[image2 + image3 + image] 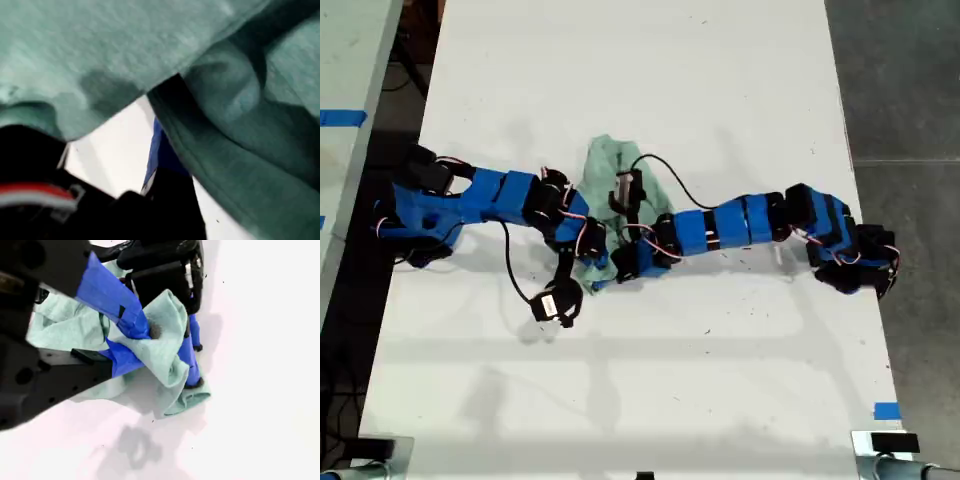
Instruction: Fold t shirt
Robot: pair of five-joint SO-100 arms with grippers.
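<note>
White table (720,80), dark floor either side of it in the exterior view, two blue arms meeting head-on mid-table. t shirt (605,170) is bunched right where the two gripper heads converge, nothing flat or squared yet, so I'd put the fold at an early stage. My second gripper (144,339) is clamped narrow on a gathered ridge of the cloth: blue-taped jaws pinch it right at their tips, and the fabric fans out to both sides of the pinch and sags to the table beneath. The other gripper sits just beyond those tips, touching the same wad. My guess at the reason: one end pins or lifts an edge while the other works the opposite edge over. My first gripper (160,180) has the shirt draped right across its camera, hem and a fold nearly against the lens. Jaw spread there: can't tell, since the view is mostly cloth and too close, and the dark blue-black piece at centre may be its own finger or the other arm's. I also can't match either wrist view to a specific arm in the exterior view. Long axis of the crumpled shirt runs roughly crosswise to the line of the two arms, one end spreading past the gripper heads toward the far table edge and the other tucked under them. Collar and sleeves not identifiable.
</note>
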